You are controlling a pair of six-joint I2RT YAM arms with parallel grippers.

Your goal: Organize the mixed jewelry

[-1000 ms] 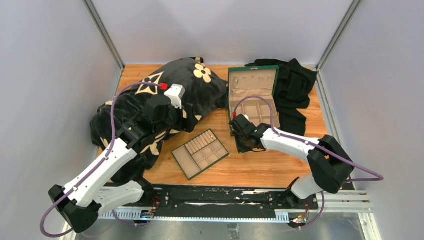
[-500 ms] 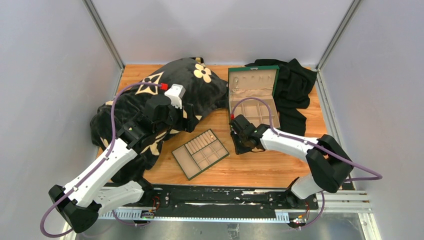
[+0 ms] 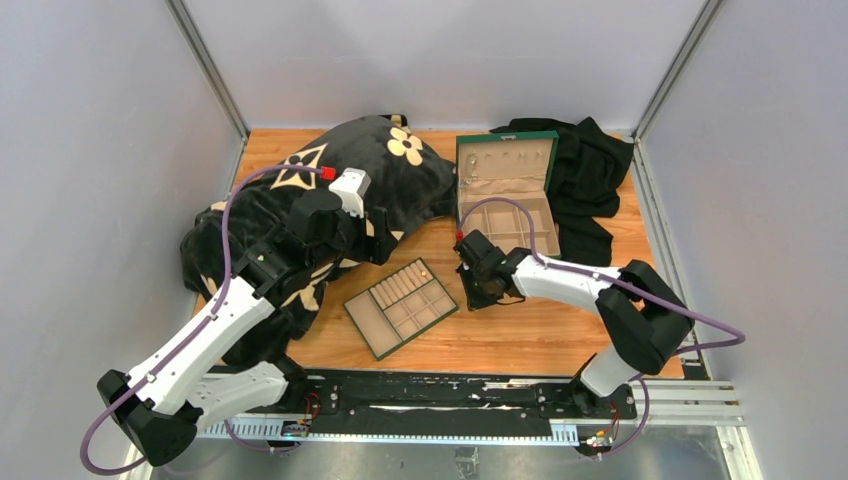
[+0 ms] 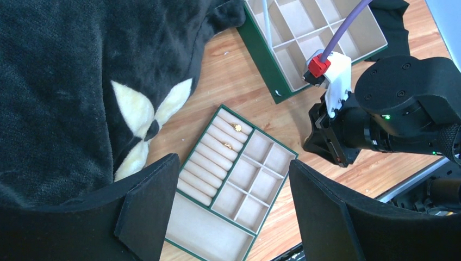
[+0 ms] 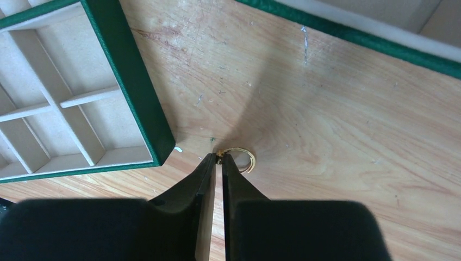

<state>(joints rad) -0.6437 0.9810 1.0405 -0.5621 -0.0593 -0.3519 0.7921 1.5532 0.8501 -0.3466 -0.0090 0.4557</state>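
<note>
While nearly closed, right fingers (image 5: 205, 169) pinch the gold ring (image 5: 251, 156).

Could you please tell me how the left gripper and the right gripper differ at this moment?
The left gripper has its fingers spread wide, while the right gripper is pinched almost closed. The left one holds nothing; the right one grips the edge of a thin gold ring. The left hangs high over the tray, whereas the right is down at the table, between tray and box. Both have black fingers.
</note>
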